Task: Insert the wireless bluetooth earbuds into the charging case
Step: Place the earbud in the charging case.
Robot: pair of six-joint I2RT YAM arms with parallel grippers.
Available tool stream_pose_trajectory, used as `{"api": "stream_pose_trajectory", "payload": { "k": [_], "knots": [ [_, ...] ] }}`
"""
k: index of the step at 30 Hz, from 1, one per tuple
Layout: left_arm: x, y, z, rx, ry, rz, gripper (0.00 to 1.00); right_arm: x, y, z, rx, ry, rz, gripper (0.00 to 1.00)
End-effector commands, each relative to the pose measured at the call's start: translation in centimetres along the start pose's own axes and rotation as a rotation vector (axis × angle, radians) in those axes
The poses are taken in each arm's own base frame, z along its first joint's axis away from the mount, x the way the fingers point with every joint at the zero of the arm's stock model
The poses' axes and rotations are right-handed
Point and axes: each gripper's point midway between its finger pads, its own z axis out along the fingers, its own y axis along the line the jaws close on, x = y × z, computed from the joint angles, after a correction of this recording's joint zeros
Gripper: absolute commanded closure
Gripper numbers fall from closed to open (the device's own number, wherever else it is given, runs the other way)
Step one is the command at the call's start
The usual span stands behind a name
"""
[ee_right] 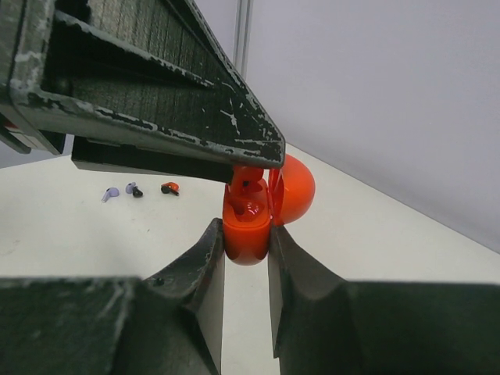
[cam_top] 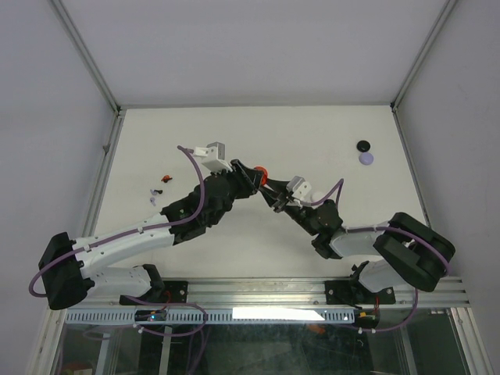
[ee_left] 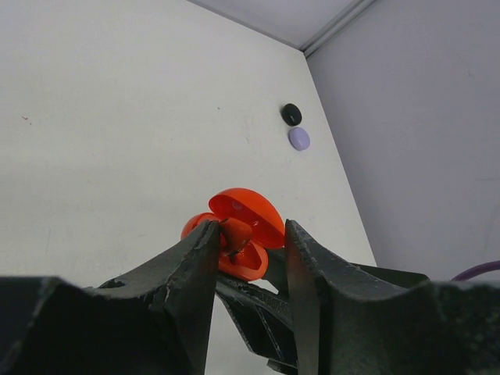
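Note:
The red charging case (ee_right: 248,228) stands open, lid (ee_right: 294,190) flipped back, and my right gripper (ee_right: 246,242) is shut on its base. In the top view the case (cam_top: 262,173) hangs over the table's middle, where both grippers meet. My left gripper (ee_left: 248,238) reaches in from above with its jaws apart. A red earbud (ee_left: 234,233) sits in the case's well, touching the left finger (ee_left: 195,258) only; a gap shows to the other finger. More earbuds lie on the table at the left: a red one (ee_right: 169,187), a dark one (ee_right: 134,189) and a lavender one (ee_right: 110,194).
A round black piece (cam_top: 363,145) and a round lavender piece (cam_top: 366,158) lie at the far right of the table. A white round object (cam_top: 317,195) shows beside my right wrist. Grey walls close in the table on three sides.

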Motion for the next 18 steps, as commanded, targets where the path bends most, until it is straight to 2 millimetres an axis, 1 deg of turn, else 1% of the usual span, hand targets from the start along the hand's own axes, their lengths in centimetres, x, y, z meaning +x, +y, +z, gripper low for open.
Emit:
{"api": "stream_pose_trajectory", "payload": {
  "k": [1, 9, 12, 15, 18],
  "knots": [
    [-1.5, -0.6, -0.6, -0.017, -0.031, -0.003, 0.59, -3.6, -1.0, 0.4, 0.050, -0.138, -0.017, 1.00],
    [-2.6, -0.7, -1.1, -0.038, -0.046, -0.002, 0.53, -3.0, -1.2, 0.2, 0.064, -0.129, -0.018, 1.00],
    [-3.3, -0.6, -1.4, -0.049, -0.060, 0.012, 0.50, -2.8, -1.3, 0.0, 0.072, -0.122, -0.019, 1.00],
    [-4.1, -0.4, -1.5, -0.056, -0.063, 0.076, 0.48, -2.4, -1.5, -0.3, 0.083, -0.107, -0.024, 1.00],
    [-4.8, 0.0, -1.3, -0.085, -0.039, 0.133, 0.48, -1.9, -1.7, -0.7, 0.090, -0.088, -0.029, 1.00]
  ]
}}
